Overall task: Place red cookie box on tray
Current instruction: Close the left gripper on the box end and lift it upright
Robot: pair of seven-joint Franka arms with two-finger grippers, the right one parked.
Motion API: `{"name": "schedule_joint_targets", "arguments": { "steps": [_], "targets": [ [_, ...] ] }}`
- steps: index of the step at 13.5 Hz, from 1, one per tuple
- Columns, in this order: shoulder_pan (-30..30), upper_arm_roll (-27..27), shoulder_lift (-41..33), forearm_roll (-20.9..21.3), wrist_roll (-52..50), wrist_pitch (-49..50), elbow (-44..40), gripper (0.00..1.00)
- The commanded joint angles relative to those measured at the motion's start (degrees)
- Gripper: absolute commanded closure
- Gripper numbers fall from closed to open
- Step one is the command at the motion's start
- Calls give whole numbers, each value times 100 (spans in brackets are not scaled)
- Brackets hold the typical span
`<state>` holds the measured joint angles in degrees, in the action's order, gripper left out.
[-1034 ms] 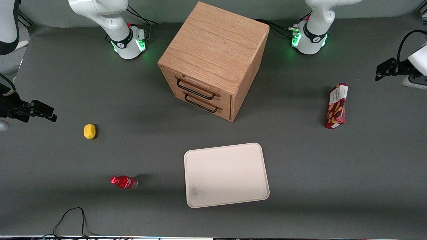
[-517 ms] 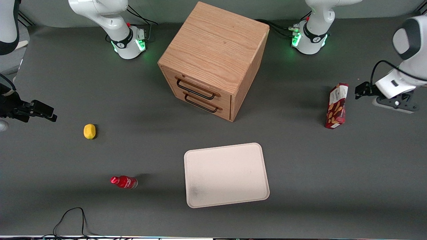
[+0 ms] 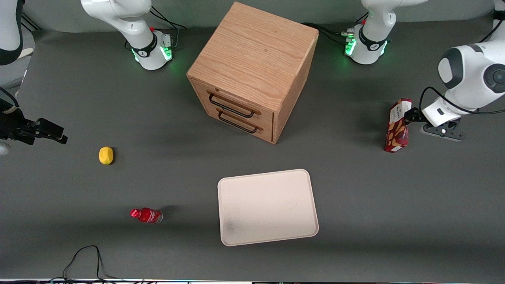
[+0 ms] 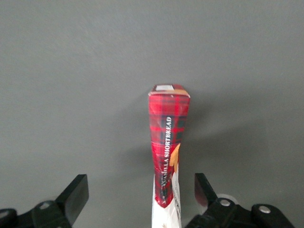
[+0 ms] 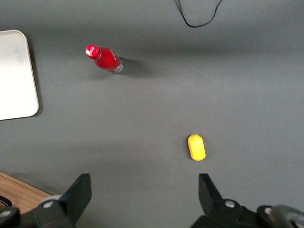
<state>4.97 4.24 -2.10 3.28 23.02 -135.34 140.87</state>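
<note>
red cookie box (image 3: 398, 125) stands on its narrow edge at right of your front frame, toward the working arm's end | gripper (image 3: 410, 115) still above it, fingers (image 4: 76, 192) spread wide, gripping nothing | tray (image 3: 267, 206) bare at lower centre, well apart | wooden drawer cabinet (image 3: 252, 71) upper centre

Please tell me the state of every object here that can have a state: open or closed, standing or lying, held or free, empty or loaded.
Gripper: open, still above the red cookie box.
Red cookie box: standing on a narrow edge, not held.
Tray: flat on the table, empty.
Drawer cabinet: both drawers closed.
Red bottle: cap on.
</note>
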Motion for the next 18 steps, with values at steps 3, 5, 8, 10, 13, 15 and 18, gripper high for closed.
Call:
{"name": "schedule_joint_targets", "arguments": {
  "steps": [3,5,8,10,13,15,18],
  "targets": [
    [13,-28,85,-20,80,-1080,801,1],
    [-39,-37,235,-29,36,-1284,854,1],
    [-31,-37,429,-29,54,-1529,854,8],
    [-31,-37,456,-29,54,-1574,854,27],
    [-22,-37,456,-46,54,-1566,863,100],
    [-5,-37,438,-46,54,-1574,889,100],
    [13,-46,386,-46,80,-1531,898,100]
  ]
}}
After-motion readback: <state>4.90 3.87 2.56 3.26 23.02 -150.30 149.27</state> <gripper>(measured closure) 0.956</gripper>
